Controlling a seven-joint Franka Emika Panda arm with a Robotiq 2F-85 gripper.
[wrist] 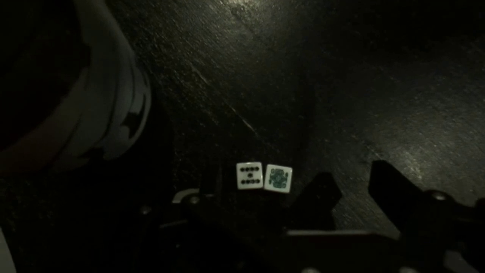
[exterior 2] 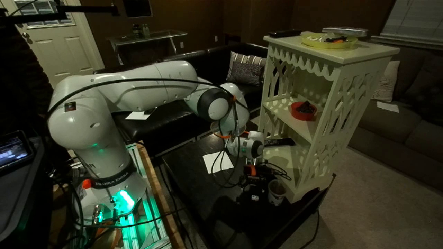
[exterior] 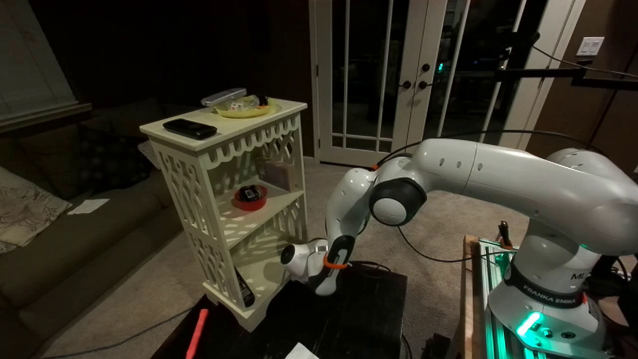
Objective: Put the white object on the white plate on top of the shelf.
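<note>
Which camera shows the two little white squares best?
The wrist view: it looks down close, so you can tell the dotted white square from the green-patterned white square beside it. In an exterior view they are just tiny white specks, without a clear pattern. I can't find them in any other view.

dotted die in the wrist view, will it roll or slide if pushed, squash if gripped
The dotted die would probably slide rather than roll, as it shows a flat, square face. Its crisp edges suggest it's stiff, unlikely to squash. Pushed toward the green die, it would likely shift both, since they lie nearly touching.
</note>
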